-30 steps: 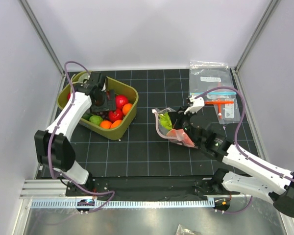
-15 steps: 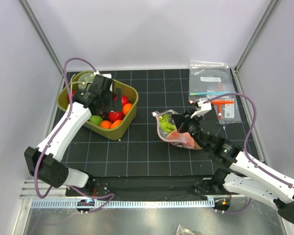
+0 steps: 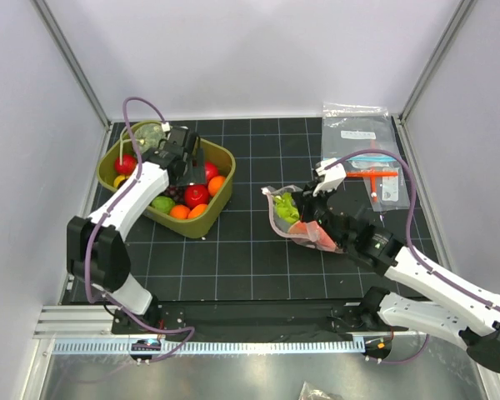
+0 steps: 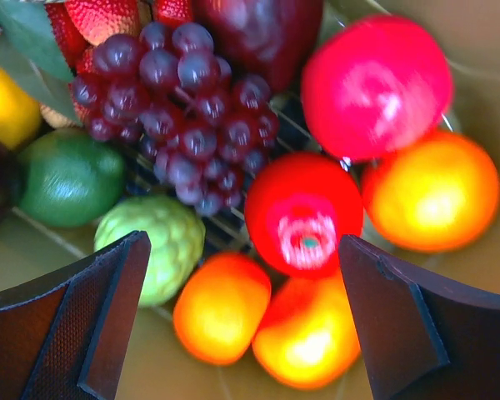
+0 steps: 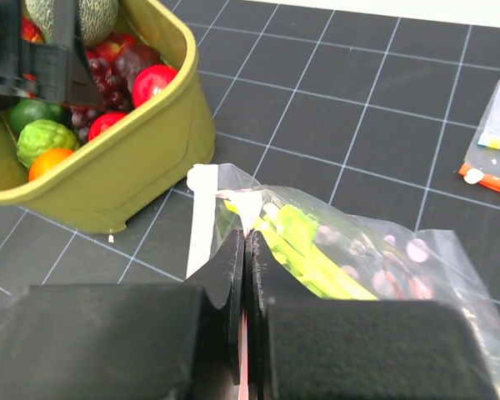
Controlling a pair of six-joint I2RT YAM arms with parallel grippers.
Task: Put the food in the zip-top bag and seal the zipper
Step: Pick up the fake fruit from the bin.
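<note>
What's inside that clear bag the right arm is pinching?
A yellow-green toy vegetable shows through the bag, with something red beside it. The right gripper, shut on the bag's mouth, and creased plastic hide the rest.

**My two arms, as the cameras show them**

I see the left arm [image 3: 121, 200] and the right arm [image 3: 437, 279] built alike: glossy white shells on the long links, black housings at every joint. A purple cable [image 3: 371, 151] runs loose along each, standing off in a loop near the wrist. A small white fitting [image 3: 330, 177] sits on top of the right wrist. The left pincer [image 4: 242, 250] has dark, brownish-black fingers [image 4: 75, 333], broad and chamfered, with a fine cross-hatched grip texture on the inner faces. The right pincer [image 5: 244, 250] shows matte black fingers [image 5: 227, 283] tapering from thick, blocky bodies to thin tips.
</note>
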